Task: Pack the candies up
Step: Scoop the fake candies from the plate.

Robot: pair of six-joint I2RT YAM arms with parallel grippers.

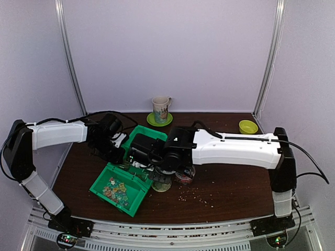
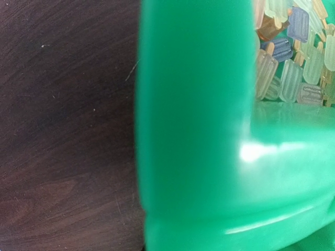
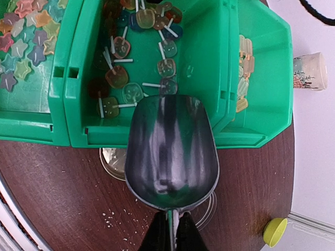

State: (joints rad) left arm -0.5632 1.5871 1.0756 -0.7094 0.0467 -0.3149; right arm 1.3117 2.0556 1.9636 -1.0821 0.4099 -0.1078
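Observation:
Three green bins stand side by side. Candies fill them: star pieces (image 3: 23, 26) in the left bin (image 1: 107, 196), round ones on sticks (image 3: 131, 63) in the middle bin (image 3: 94, 133), and pale ice-lolly shapes (image 2: 293, 63) in the far bin (image 2: 199, 157). My right gripper (image 3: 172, 222) is shut on the handle of an empty metal scoop (image 3: 170, 151), whose mouth hangs over the middle bin's near wall. My left gripper (image 1: 116, 142) sits at the far bin's wall, which fills its wrist view and hides the fingers. It looks shut on that wall.
A round tan jar lid (image 3: 112, 159) and a clear jar (image 1: 184, 175) lie under the scoop, beside the bins. Crumbs (image 1: 196, 196) dot the dark table. A mug on a green saucer (image 1: 161, 110) and a small yellow bowl (image 1: 248, 126) stand at the back.

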